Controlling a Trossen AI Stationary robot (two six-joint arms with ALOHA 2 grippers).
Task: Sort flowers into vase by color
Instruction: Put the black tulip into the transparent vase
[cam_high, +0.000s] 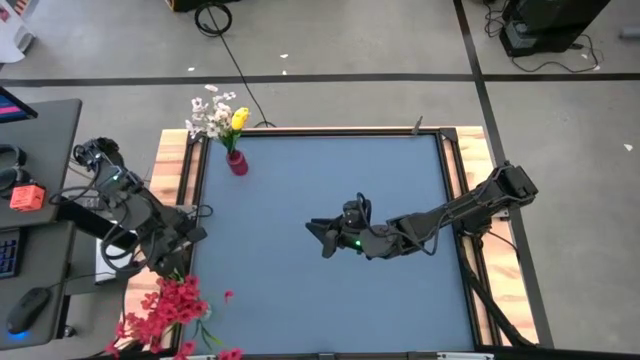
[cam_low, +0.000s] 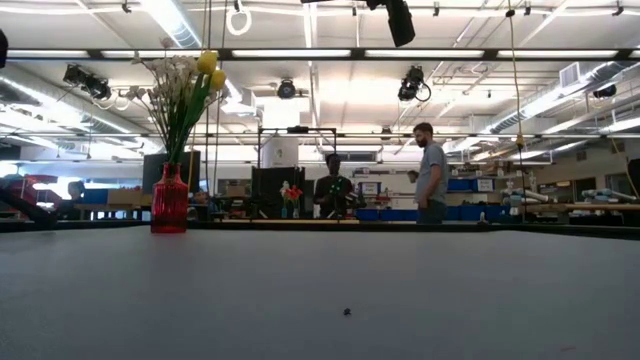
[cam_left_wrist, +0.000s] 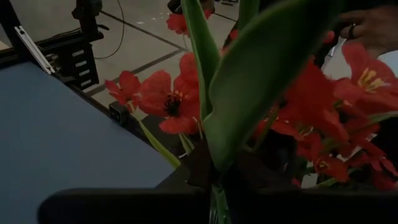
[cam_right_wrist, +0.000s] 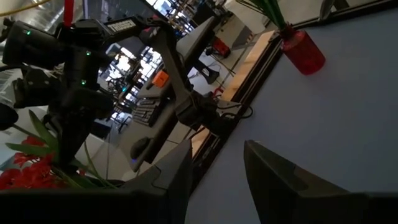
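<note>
The red vase (cam_high: 237, 163) (cam_low: 169, 200) stands upright on its base near the table's far left corner. White blossoms (cam_high: 207, 112) and a yellow tulip (cam_high: 240, 119) (cam_low: 207, 62) stick up out of it. A bunch of red flowers (cam_high: 170, 305) (cam_left_wrist: 168, 99) sits at the table's near left corner, under my left gripper (cam_high: 188, 248), which is shut on it. My right gripper (cam_high: 320, 237) (cam_right_wrist: 217, 177) hovers open over the table's middle, touching nothing. Neither gripper shows in the low view. My left gripper holds the red flowers by a green stem (cam_left_wrist: 217, 202) just below a broad leaf (cam_left_wrist: 261, 74). The stem runs between the two dark fingers, which the leaves mostly hide. The blossoms spread beyond the fingers, past the table's near left edge.
The blue table top (cam_high: 330, 200) lies bare between the vase and my right gripper. A wooden frame (cam_high: 172, 160) borders the table. A person's hand (cam_left_wrist: 373, 25) shows beyond the red flowers. A desk with gear (cam_high: 30, 190) stands left of the table; people stand far behind.
</note>
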